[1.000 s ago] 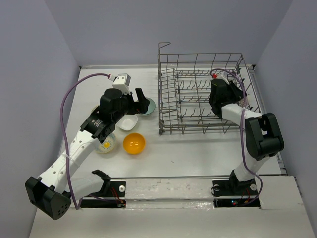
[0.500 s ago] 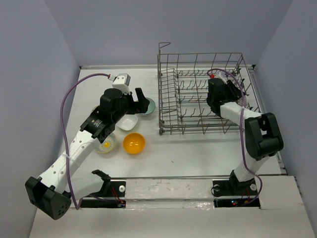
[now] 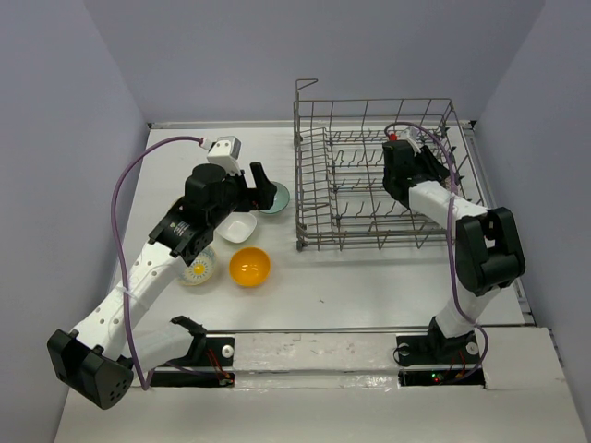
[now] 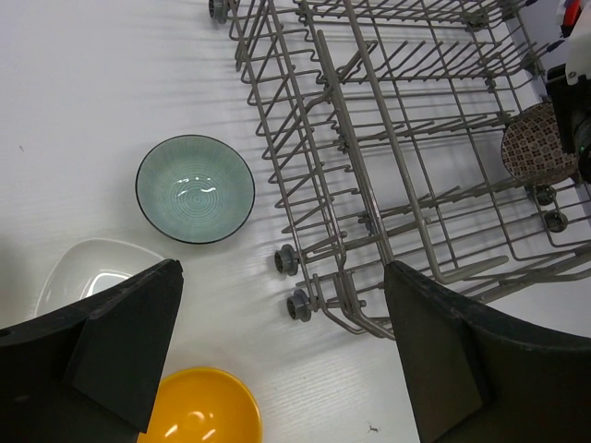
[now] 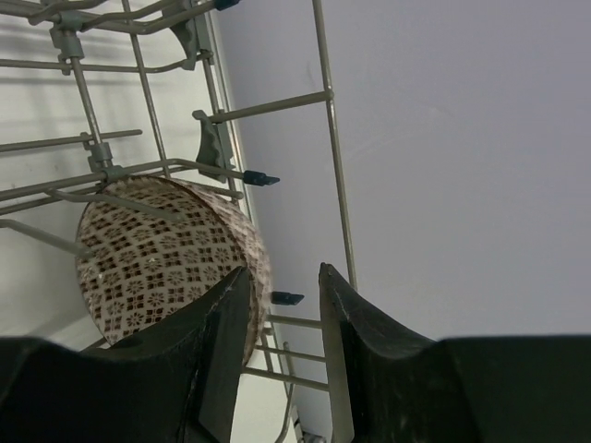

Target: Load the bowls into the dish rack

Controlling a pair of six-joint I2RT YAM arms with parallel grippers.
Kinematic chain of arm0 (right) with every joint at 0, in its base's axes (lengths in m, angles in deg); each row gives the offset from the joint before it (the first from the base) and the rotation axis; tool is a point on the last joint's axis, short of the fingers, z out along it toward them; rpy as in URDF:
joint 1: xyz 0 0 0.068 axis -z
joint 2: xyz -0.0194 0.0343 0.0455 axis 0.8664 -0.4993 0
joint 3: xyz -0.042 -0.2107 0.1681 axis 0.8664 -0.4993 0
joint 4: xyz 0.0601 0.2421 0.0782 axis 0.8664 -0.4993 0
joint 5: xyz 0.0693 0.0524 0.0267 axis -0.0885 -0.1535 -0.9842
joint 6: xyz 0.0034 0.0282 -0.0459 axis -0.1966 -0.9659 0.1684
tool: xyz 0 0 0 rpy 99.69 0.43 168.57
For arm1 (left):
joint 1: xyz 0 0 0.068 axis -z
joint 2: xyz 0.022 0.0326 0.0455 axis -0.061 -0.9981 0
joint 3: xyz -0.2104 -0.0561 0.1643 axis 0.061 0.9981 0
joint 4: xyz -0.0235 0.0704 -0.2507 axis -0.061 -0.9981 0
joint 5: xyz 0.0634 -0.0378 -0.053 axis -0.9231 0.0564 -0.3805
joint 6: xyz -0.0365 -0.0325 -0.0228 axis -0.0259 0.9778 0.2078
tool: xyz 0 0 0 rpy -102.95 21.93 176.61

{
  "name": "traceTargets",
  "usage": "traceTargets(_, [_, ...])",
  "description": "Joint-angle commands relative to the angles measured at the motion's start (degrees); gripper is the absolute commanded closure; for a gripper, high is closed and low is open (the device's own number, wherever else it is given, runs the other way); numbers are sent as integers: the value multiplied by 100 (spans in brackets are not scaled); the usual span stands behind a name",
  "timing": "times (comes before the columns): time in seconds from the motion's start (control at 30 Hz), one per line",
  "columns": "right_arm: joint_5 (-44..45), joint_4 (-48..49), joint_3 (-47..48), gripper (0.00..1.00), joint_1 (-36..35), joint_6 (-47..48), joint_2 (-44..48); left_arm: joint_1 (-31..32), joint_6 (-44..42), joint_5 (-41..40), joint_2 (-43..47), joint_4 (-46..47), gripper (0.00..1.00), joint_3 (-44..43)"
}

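the white tabletop (image 3: pixel 369 286) is walled at the back and on both sides. the grey wire dish rack (image 3: pixel 374 175) fills its far right quarter, its right side close to the tabletop's right edge. a broad bare band of tabletop runs in front of the rack to the near edge. the left pincer (image 4: pixel 282 277) hangs spread wide and released above the strip between the rack's near-left corner and the loose bowls, grasping nothing. the right pincer (image 5: pixel 282 277) is inside the rack at its right side, jaws parted only a little. the rim of the patterned bowl (image 5: pixel 157 258) shows in that gap next to the left finger, with wall visible beside the other, so it looks let go. that bowl stands on edge among the wires, tilted against the rack's right wall. on the tabletop left of the rack, the orange-yellow bowl (image 4: pixel 199 411) sits nearest the front. the white squarish bowl (image 4: pixel 92 272) is just behind it and the pale teal bowl (image 4: pixel 195 189) farther back, near the rack's wheeled corner but apart from it. the yellow-flower bowl (image 3: pixel 199 269) lies partly under the left arm.
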Motion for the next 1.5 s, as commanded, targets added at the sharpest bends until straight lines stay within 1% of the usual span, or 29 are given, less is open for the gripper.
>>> traceTargets(0.0, [-120, -458, 449, 58, -60, -506, -51, -51, -14, 79, 7, 254, 1, 3])
traceTargets(0.23, [-234, -1153, 800, 58, -113, -946, -139, -95, -32, 36, -2, 245, 1, -6])
traceTargets(0.3, [-357, -1372, 967, 58, -166, -1227, -104, -113, -32, -8, -11, 236, 1, -6])
traceTargets(0.37, [-532, -1855, 1318, 58, -166, -1604, -34, -156, -50, -61, -28, 219, 1, -23])
traceTargets(0.4, [-620, -2309, 1676, 57, -227, -1806, 18, -174, -41, -70, -37, 210, 1, -23])
traceTargets(0.43, [-900, -2575, 1871, 57, -227, -2251, 45, -192, -41, -105, -37, 210, 1, -23])
traceTargets(0.5, [-1235, -3050, 2276, 58, -227, -2719, 133, -244, -23, -149, -46, 192, 1, -23])
traceTargets(0.53, [-1411, -3435, 2460, 58, -227, -2965, 185, -288, -23, -184, -54, 183, 1, -32])
traceTargets(0.57, [-1900, -3534, 2706, 58, -227, -3490, 412, -315, -15, -306, -72, 149, 1, -41])
traceTargets(0.6, [-2157, -3535, 2734, 58, -227, -3678, 580, -332, -6, -386, -81, 131, 1, -41])
traceTargets(0.63, [-2429, -3518, 2752, 54, -227, -4028, 755, -350, -6, -482, -72, 78, 1, -50])
traceTargets(0.67, [-2971, -3466, 2726, 53, -227, -4153, 1131, -368, -6, -631, -72, 61, 1, -50])
traceTargets(0.73, [-3510, -3360, 2699, 53, -227, -4487, 1494, -437, 38, -790, -107, -27, 1, 11])
traceTargets(0.77, [-3835, -3299, 2647, 53, -227, -4732, 1817, -482, 117, -895, -133, -80, 1, 29])
traceTargets(0.8, [-4447, -3228, 2586, 53, -227, -4874, 1995, -525, 170, -914, -168, -133, 1, 55])
traceTargets(0.83, [-4706, -3045, 2498, 50, -227, -5180, 2179, -639, 240, -966, -212, -185, 1, 151])
traceTargets(0.87, [-5230, -2948, 2297, 48, -227, -5331, 2520, -701, 388, -1001, -221, -186, 1, 222])
traceTargets(0.93, [-5769, -2711, 2076, 45, -227, -5655, 2812, -842, 582, -1185, -222, -221, 1, 432])
traceTargets(1.0, [-6279, -2639, 1822, 44, -227, -5780, 3146, -1157, 889, -1423, -195, -221, 1, 582])
traceTargets(1.03, [-6368, -2578, 1716, 44, -227, -5841, 3243, -1315, 987, -1450, -178, -221, 1, 722])
traceTargets(1.07, [-6543, -2543, 1619, 44, -227, -5946, 3340, -1648, 1092, -1441, -160, -195, 1, 802])
traceTargets(1.1, [-6737, -2516, 1523, 44, -227, -6000, 3428, -1834, 1171, -1415, -143, -160, 1, 890])
traceTargets(1.23, [-6976, -2472, 1179, 44, -227, -6018, 3762, -2615, 1391, -1362, -107, -89, 1, 1232])
traceTargets(1.3, [-6976, -2472, 1039, 44, -227, -6018, 3894, -2836, 1392, -1327, -90, -63, 1, 1312])
traceTargets(1.37, [-7011, -2472, 924, 44, -227, -6044, 3956, -3170, 1374, -1213, -195, -80, 1, 1374])
traceTargets(1.47, [-7151, -2376, 793, 44, -227, -6088, 3965, -3496, 1374, -1064, -458, -37, 2, 1418])
